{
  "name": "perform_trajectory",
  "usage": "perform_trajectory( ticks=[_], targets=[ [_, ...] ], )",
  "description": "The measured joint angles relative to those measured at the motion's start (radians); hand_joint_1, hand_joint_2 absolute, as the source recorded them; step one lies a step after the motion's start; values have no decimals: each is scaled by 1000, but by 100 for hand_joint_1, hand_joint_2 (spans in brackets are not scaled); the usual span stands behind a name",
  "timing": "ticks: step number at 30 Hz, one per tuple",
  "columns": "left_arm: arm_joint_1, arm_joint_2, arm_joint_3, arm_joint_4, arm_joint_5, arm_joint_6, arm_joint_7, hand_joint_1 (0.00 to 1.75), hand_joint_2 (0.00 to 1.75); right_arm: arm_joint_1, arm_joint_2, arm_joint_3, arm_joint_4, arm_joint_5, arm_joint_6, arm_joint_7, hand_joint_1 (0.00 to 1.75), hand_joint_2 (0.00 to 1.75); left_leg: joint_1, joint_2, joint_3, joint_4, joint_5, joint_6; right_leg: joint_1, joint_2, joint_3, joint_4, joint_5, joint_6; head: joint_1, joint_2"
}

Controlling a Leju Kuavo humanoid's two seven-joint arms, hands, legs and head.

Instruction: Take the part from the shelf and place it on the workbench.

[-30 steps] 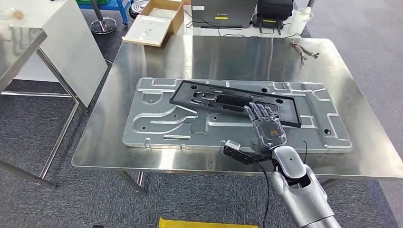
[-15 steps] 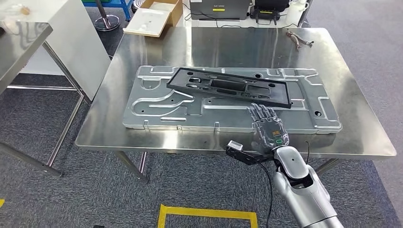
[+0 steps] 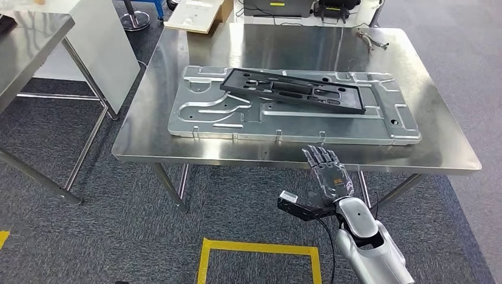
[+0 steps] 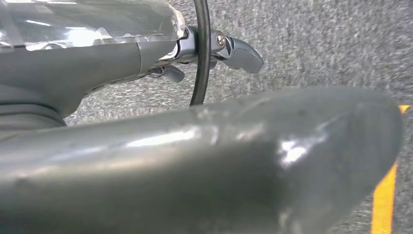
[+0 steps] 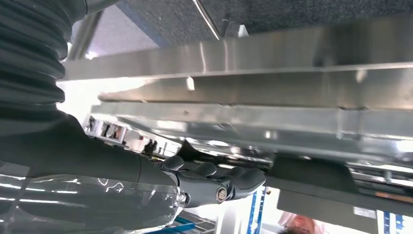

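One black part (image 3: 293,90) lies on the grey panel (image 3: 195,121) at upper centre of the surface (image 3: 148,136). Right hand (image 3: 329,173) hangs empty below the edge, fingers (image 3: 317,157) apart; I'd draw it away level, clear of that edge.

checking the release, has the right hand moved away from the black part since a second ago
Yes. The right hand was just short of the black part a second ago; now it is off the workbench, at its near edge, holding nothing, while the part stays on the metal panel.

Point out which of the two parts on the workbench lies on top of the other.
The black frame lies on top. It is the smaller, dark part, resting slightly askew across the far half of the large silver panel, which sits flat on the workbench.
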Motion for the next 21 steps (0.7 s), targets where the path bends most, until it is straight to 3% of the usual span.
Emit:
perform_trajectory(
  ticks=[2, 4, 5, 6, 8, 10, 11, 12, 14, 15, 17, 18, 19, 20, 21],
  targets=[
    [-1, -3, 0, 0, 0, 0, 0, 0, 0, 1, 0, 0, -1, 0, -2, 0, 0, 87, -1, 1, -11, 2, 16, -10, 7, 1, 77, -116, -20, -11, 0, 0],
    [-1, -4, 1, 0, 0, 0, 0, 0, 0, 3, 0, 0, -2, -1, -5, 0, 0, 0, -1, 1, -15, -3, 35, -23, 10, 0, 90, -154, -24, -21, 0, 0],
    [0, -4, 1, 0, 0, 0, 0, 0, 0, 5, 0, 0, -1, -4, -9, -1, 0, 0, 1, -1, -18, -2, 36, -28, 9, -2, 83, -157, -13, -27, 0, 0],
    [2, -5, 2, 0, 0, -1, 0, 0, 0, 10, 0, 0, -2, -12, -18, -6, 0, 0, 2, -3, -25, 8, 19, -34, 7, -4, 75, -160, -1, -34, 0, 0],
    [6, -6, 8, 0, 1, -1, -1, 0, 0, 36, 0, -5, -13, -39, -51, -23, 0, 0, 6, -5, -47, 80, -72, -44, 3, -10, 52, -164, 24, -47, 0, 0],
    [9, -6, 17, 0, 2, 0, -3, 0, 0, 91, -1, -18, -37, -61, -100, -44, 0, 0, 9, -5, -63, 200, -166, -53, 5, -16, 25, -163, 46, -51, 0, 0],
    [11, -7, 22, 0, 3, 1, -5, 0, 0, 126, -1, -24, -50, -66, -126, -53, 0, 0, 10, -5, -60, 247, -176, -57, 5, -20, 11, -161, 56, -50, 0, 0],
    [13, -7, 27, 0, 4, 2, -7, 0, 0, 164, -2, -29, -62, -67, -148, -61, 0, 0, 11, -5, -47, 269, -162, -59, 5, -23, -5, -159, 66, -48, 0, 0],
    [18, -8, 38, 0, 8, 4, -13, 0, 0, 241, -2, -38, -80, -73, -189, -79, 0, 0, 11, -5, 23, 222, -104, -60, 5, -26, -37, -150, 85, -43, 0, 0],
    [19, -9, 44, 0, 11, 6, -17, 0, 0, 280, -1, -44, -85, -84, -214, -90, 0, 0, 11, -7, 79, 156, -99, -57, 6, -27, -50, -144, 92, -38, 0, 0],
    [18, -11, 58, 0, 18, 9, -23, 0, 0, 358, -1, -61, -87, -121, -273, -121, 0, 0, 6, -9, 175, 20, -129, -44, 7, -31, -63, -135, 107, -27, 0, 0],
    [19, -13, 65, 0, 21, 13, -24, 0, 0, 396, -1, -73, -81, -150, -304, -141, 0, 0, 2, -11, 198, -22, -146, -36, 7, -33, -64, -135, 115, -21, 0, 0],
    [22, -15, 74, 0, 24, 18, -24, 0, 0, 431, 0, -86, -70, -179, -327, -161, 0, 0, 0, -11, 202, -37, -147, -26, 7, -36, -63, -138, 125, -15, 0, 0],
    [25, -18, 84, 0, 26, 22, -23, 0, 0, 459, 2, -104, -53, -212, -348, -185, 0, 0, 0, -9, 194, -38, -138, -16, 5, -35, -64, -141, 131, -9, 0, 0],
    [28, -22, 92, 0, 28, 27, -23, 0, 0, 483, 6, -129, -28, -243, -365, -221, 0, 0, 1, -6, 185, -39, -126, -6, 2, -30, -69, -135, 120, -3, 0, 0]
  ],
)
